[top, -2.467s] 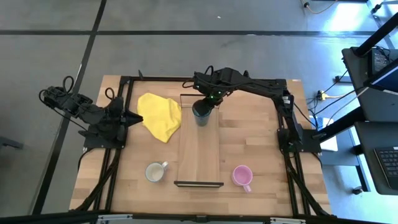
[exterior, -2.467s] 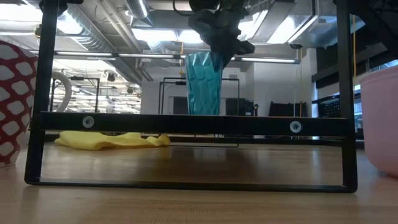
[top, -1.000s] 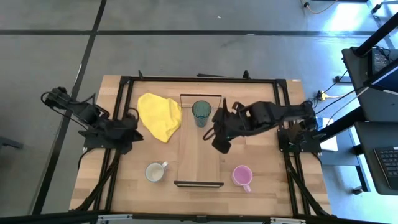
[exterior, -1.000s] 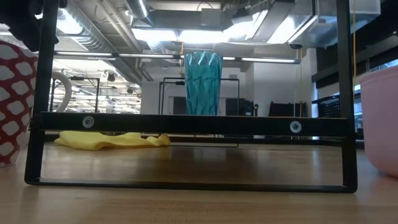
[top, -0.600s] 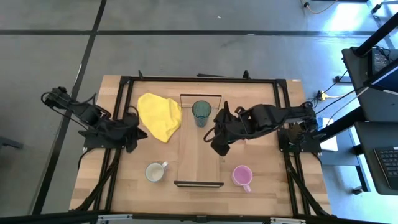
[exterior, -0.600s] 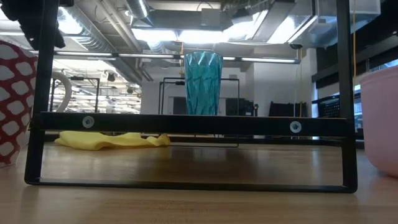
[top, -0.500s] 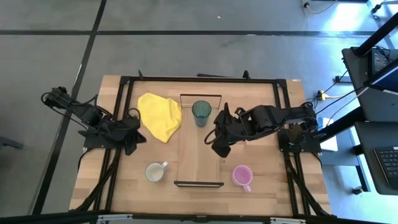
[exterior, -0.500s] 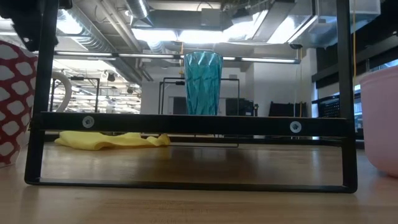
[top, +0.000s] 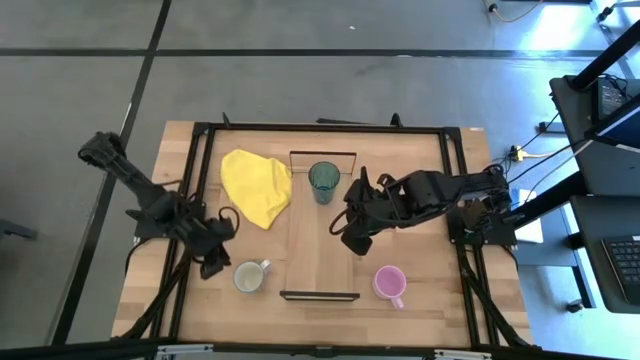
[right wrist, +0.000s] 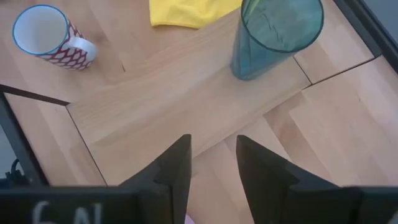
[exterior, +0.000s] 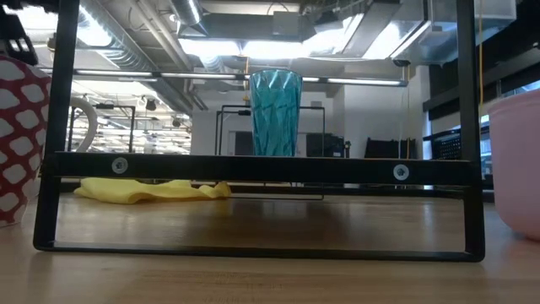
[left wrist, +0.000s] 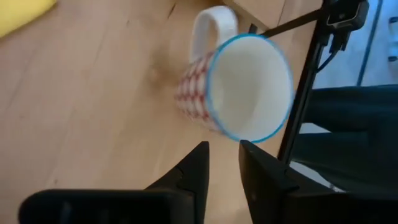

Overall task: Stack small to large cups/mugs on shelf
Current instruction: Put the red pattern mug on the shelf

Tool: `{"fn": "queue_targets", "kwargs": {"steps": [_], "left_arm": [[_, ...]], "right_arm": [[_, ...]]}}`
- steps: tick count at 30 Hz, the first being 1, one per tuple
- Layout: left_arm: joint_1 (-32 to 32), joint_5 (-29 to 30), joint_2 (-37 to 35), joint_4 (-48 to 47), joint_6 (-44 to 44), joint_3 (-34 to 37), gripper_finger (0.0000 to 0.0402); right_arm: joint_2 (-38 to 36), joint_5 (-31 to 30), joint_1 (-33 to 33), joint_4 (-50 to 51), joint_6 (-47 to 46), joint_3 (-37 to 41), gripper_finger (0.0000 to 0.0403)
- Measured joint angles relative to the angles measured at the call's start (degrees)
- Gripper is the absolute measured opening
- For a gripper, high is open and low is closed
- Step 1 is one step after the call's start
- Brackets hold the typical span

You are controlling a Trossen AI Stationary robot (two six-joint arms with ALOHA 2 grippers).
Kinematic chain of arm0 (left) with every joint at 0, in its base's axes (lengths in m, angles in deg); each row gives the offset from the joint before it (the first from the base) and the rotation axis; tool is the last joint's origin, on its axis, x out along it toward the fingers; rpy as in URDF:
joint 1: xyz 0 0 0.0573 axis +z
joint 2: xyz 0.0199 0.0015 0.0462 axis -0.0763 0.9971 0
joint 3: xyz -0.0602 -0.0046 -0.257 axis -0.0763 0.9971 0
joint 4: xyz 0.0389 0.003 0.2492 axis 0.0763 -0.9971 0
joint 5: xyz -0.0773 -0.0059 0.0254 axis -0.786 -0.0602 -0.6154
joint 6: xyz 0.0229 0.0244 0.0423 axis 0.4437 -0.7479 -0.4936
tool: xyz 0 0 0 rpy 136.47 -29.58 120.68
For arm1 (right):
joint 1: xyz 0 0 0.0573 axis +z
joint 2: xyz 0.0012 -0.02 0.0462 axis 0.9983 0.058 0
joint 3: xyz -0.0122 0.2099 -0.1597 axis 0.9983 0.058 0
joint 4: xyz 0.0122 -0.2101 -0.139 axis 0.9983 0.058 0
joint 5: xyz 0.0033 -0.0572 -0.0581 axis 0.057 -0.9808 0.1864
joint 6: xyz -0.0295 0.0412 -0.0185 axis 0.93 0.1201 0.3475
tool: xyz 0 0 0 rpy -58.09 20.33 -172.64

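The teal tumbler (top: pixel 323 181) stands upright on its base at the far end of the light-wood shelf (top: pixel 320 250). The white mug (top: pixel 250 276), red-patterned on the outside (left wrist: pixel 239 87), stands on the table left of the shelf's near end. The pink mug (top: pixel 389 284) stands on the table right of it. My left gripper (top: pixel 215 262) is open and empty, just left of the white mug. My right gripper (top: pixel 343 234) is open and empty above the shelf's right edge, nearer than the tumbler (right wrist: pixel 273 37).
A crumpled yellow cloth (top: pixel 256 186) lies on the table left of the shelf's far end. A black frame (top: pixel 200 150) runs around the tabletop. The shelf's dark near end piece (exterior: pixel 257 169) stands across the low view, and the middle of the shelf board (right wrist: pixel 186 106) is bare.
My left gripper has swung from beside the yellow cloth toward the table's near edge and has come up close to the white mug. My right gripper has risen and moved from the tumbler to the shelf's right edge. The tumbler and both mugs have not moved.
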Motion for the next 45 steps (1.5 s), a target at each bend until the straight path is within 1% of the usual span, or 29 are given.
{"fn": "queue_targets", "kwargs": {"steps": [3, 7, 14, 16, 24, 30, 32, 35, 37, 41, 45], "left_arm": [[-2.38, 2.62, 3.64, -0.32, 1.53, -2.72, 0.0096], [-4.16, 6.17, 7.96, -0.95, 3.03, -5.88, 0.0104], [-5.93, 7.18, 17.39, -1.59, 5.3, -6.5, 0.0105], [-6.12, 8.1, 19.16, -0.95, 6.75, -6.5, 0.0105], [-6.04, 10.94, 19.3, 0.29, 11.93, -6.52, 0.0105], [-4.44, 12.04, 20.44, -0.96, 11.76, -6.52, 0.0105], [-3.42, 12.66, 21.29, -0.86, 10.36, -6.52, 0.0105], [-1.92, 12.36, 22.52, -0.26, 7.7, -6.52, 0.0105], [-1.14, 11.45, 23.47, 0.23, 5.8, -6.52, 0.0105], [-0.65, 10.07, 25.25, 0.3, 2.81, -6.54, 0.0105], [-0.65, 9.91, 25.72, -0.14, 0.61, -6.54, 0.0096]], "right_arm": [[0.0, -0.12, 0.0, 0.0, 0.36, 0.0, 0.0129], [-0.11, -2.88, -0.18, 0.0, 1.97, 0.0, 0.0129], [-2.2, -9.15, -1.29, 0.04, 7.07, -0.07, 0.0129], [-3.15, -10.51, -1.27, 0.04, 8.37, -0.07, 0.0129], [-5.4, -11.66, -1.33, 0.04, 11.91, -0.07, 0.0129], [-5.4, -11.98, -1.34, 0.02, 13.78, -0.07, 0.0129], [-5.4, -12.06, -1.39, 0.02, 13.98, -0.07, 0.0129], [-5.4, -11.99, -1.55, 0.02, 13.88, -0.07, 0.0129], [-5.4, -10.86, -1.73, 0.02, 13.3, -0.07, 0.0129], [-5.4, -5.24, -2.03, 0.02, 9.13, -0.04, 0.0129], [-5.4, -1.49, -2.01, 0.02, 5.15, -0.04, 0.0129]]}}
